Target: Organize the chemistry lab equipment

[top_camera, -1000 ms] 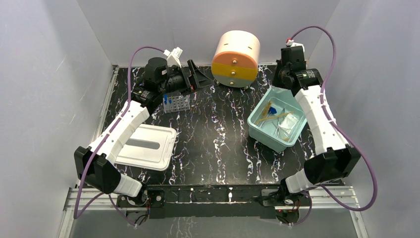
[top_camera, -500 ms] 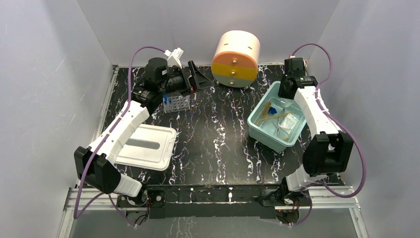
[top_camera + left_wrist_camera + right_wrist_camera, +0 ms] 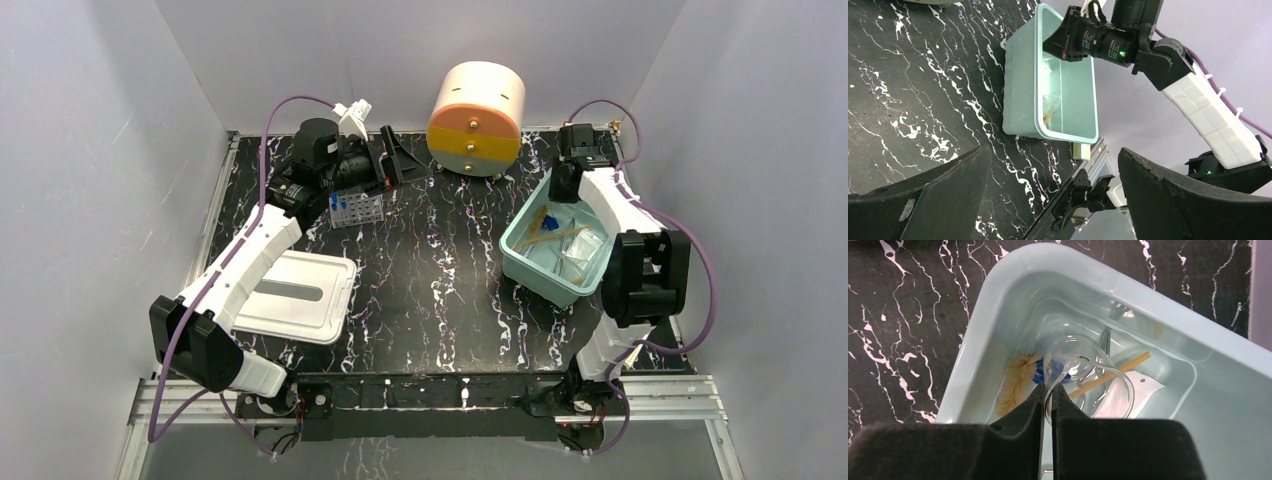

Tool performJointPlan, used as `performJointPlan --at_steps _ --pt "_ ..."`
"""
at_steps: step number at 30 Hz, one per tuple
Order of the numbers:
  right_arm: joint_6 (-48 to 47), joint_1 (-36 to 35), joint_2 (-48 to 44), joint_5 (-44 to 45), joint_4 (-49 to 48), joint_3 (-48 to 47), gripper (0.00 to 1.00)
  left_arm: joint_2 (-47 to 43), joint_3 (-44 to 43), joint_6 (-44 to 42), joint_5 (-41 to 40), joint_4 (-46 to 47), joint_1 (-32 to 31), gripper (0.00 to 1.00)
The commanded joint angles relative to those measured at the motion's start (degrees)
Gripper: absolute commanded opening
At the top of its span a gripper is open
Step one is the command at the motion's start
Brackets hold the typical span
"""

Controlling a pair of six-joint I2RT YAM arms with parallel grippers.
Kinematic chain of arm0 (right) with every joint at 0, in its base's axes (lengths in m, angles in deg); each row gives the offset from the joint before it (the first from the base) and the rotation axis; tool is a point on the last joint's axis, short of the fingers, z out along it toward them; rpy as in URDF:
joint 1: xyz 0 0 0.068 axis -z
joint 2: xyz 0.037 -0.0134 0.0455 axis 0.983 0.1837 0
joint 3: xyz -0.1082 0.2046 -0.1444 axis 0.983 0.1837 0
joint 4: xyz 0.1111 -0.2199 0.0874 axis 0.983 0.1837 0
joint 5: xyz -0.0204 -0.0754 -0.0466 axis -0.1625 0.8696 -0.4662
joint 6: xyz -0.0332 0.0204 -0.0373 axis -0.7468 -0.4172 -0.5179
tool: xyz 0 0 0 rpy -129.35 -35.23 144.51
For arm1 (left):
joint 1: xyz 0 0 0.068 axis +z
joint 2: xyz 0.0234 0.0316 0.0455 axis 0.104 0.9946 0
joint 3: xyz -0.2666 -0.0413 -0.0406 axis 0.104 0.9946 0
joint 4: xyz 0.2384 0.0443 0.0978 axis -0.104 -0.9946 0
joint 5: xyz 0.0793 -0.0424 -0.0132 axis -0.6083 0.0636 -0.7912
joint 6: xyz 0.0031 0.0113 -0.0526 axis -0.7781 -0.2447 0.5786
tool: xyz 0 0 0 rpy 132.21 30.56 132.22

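Observation:
My right gripper (image 3: 1047, 390) is shut on the rim of the clear glass beaker (image 3: 1073, 352) and holds it over the teal bin (image 3: 973, 355). Under it in the bin lie the brush (image 3: 1015, 382), the tan tubing (image 3: 1113, 375), the metal scissors (image 3: 1105, 340) and the small clear bag (image 3: 1143, 390). From above, the right gripper (image 3: 562, 190) hangs over the bin's far corner (image 3: 520, 262). My left gripper (image 3: 400, 160) is open and empty at the back left, just beyond the clear tube rack (image 3: 357, 208) with blue-capped tubes. Its wrist view looks across the table at the bin (image 3: 1023, 85).
The cream-and-orange drawer unit (image 3: 477, 105) stands at the back centre. A white lid (image 3: 295, 295) lies at the near left under the left arm. The walls close in on both sides. The right arm is folded along the bin's right side.
The right arm has folded up, and its wrist has moved forward over the bin's far corner. The left arm has barely moved.

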State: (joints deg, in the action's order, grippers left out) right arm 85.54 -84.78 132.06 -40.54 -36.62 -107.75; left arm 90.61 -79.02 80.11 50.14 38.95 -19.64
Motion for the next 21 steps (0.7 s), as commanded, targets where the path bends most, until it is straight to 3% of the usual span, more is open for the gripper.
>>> performJointPlan --at_steps 1,10,18,21 --pt "-1.54 0.35 1.89 -1.19 -3.9 -1.06 0.04 -3.08 -0.32 -1.08 -0.53 -1.06 0.05 0.97" --pt "-2.55 0.38 5.81 -0.91 -3.7 -1.81 0.12 -3.0 -0.72 -2.44 -2.15 -2.85 0.09 0.98" --pt "-1.87 0.37 5.62 -0.92 -1.11 -4.19 0.36 -2.7 -0.8 -3.3 -2.88 -4.16 0.08 0.98" --pt "-1.2 0.39 4.24 0.19 1.21 -5.22 0.4 -2.59 -0.93 -3.99 -4.79 -6.04 0.09 0.98"
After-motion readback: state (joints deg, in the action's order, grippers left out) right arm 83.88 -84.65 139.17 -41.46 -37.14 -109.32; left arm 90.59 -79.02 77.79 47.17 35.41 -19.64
